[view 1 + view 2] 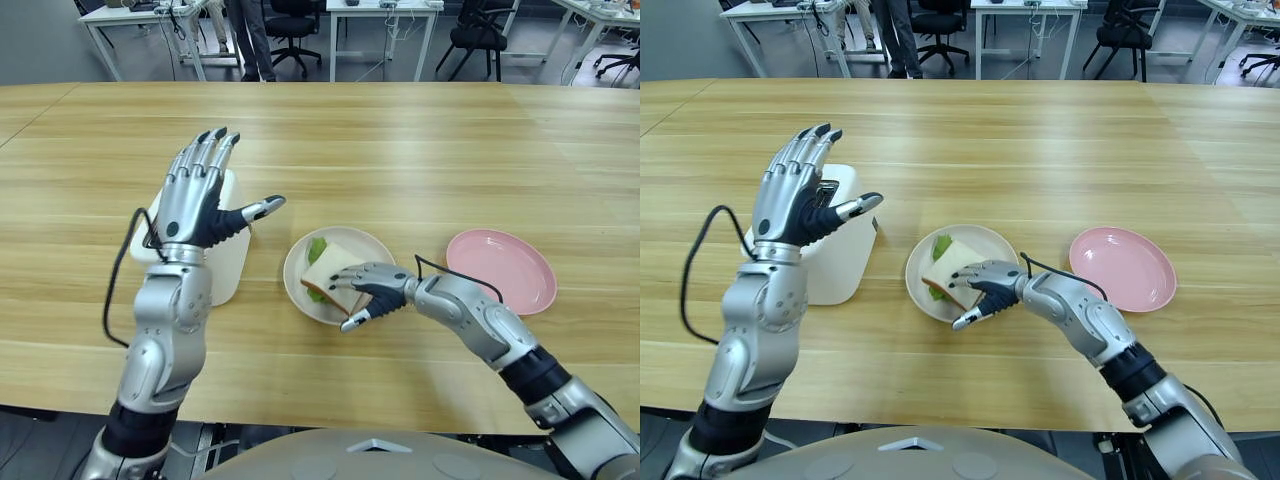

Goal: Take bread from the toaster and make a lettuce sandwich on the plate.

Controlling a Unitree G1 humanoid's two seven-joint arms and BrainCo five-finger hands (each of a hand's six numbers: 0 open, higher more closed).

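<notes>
A cream plate [372, 244] lies in the middle of the table with a slice of bread [330, 264] on top of a green lettuce leaf [317, 248]. My right hand [368, 291] rests over the near edge of that bread, fingers spread open over it. The white toaster [836, 262] stands to the left of the plate. My left hand [198, 195] is raised above the toaster, palm away, fingers spread open and holding nothing.
A pink plate [502, 268] lies to the right of the cream plate. My left wrist's black cable [115, 290] loops off the left side. Desks and office chairs stand beyond the far table edge.
</notes>
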